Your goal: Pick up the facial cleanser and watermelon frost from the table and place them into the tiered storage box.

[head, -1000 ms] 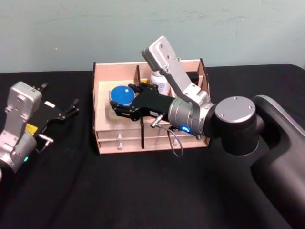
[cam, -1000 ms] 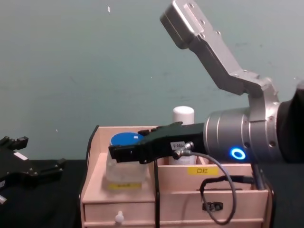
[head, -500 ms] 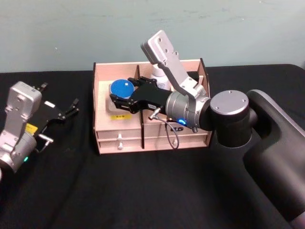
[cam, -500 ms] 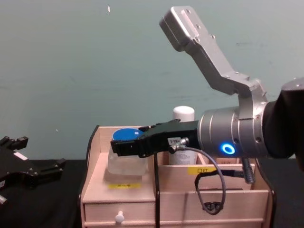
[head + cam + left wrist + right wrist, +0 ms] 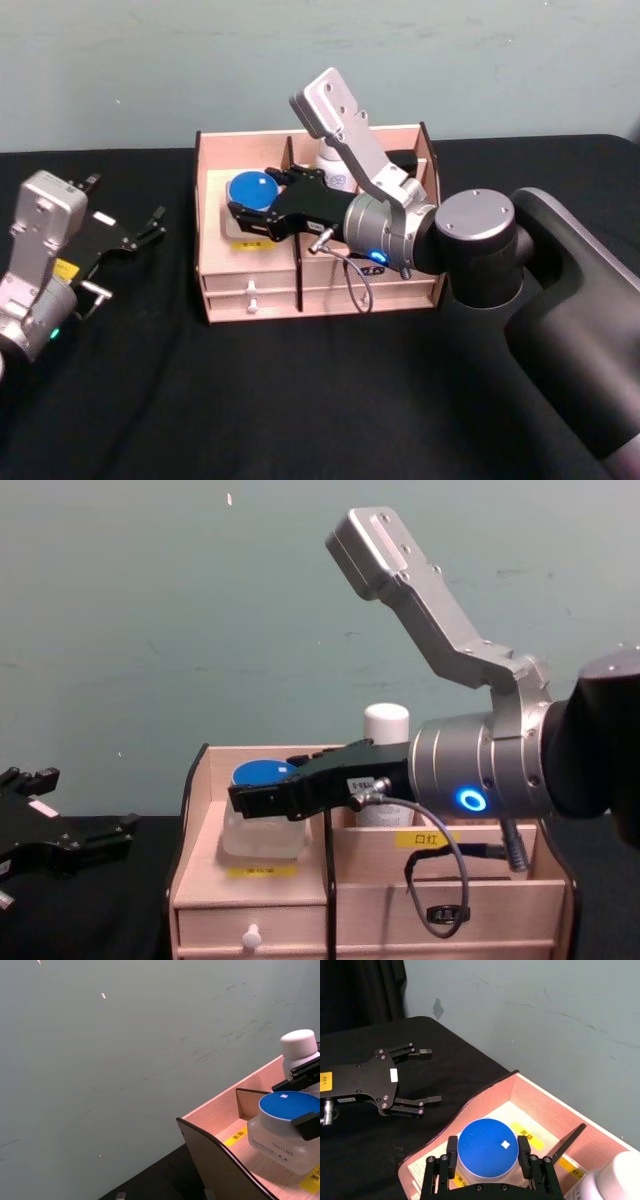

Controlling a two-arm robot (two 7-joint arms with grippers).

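Note:
A clear jar with a blue lid [image 5: 250,188] [image 5: 262,825] [image 5: 285,1125] sits in the left compartment of the tiered storage box [image 5: 205,215] [image 5: 440,900] [image 5: 540,1110]. My right gripper [image 5: 243,213] [image 5: 245,800] [image 5: 487,1152] is shut on it, one finger on each side of the lid. A white-capped bottle [image 5: 330,165] [image 5: 386,725] [image 5: 299,1047] stands upright in the back middle compartment. I cannot tell which of the two is the facial cleanser and which the watermelon frost. My left gripper [image 5: 125,198] [image 5: 432,1076] [image 5: 90,800] is open above the table, left of the box.
The box stands on a black tablecloth [image 5: 300,400] against a pale green wall [image 5: 150,70]. A white-knobbed drawer [image 5: 250,938] and yellow labels [image 5: 418,837] face me. A black divider [image 5: 297,270] splits the box beside the jar.
The right gripper has carried the blue-lidded jar a little further back and to the left in the left compartment, then slightly lower. The left arm has not moved.

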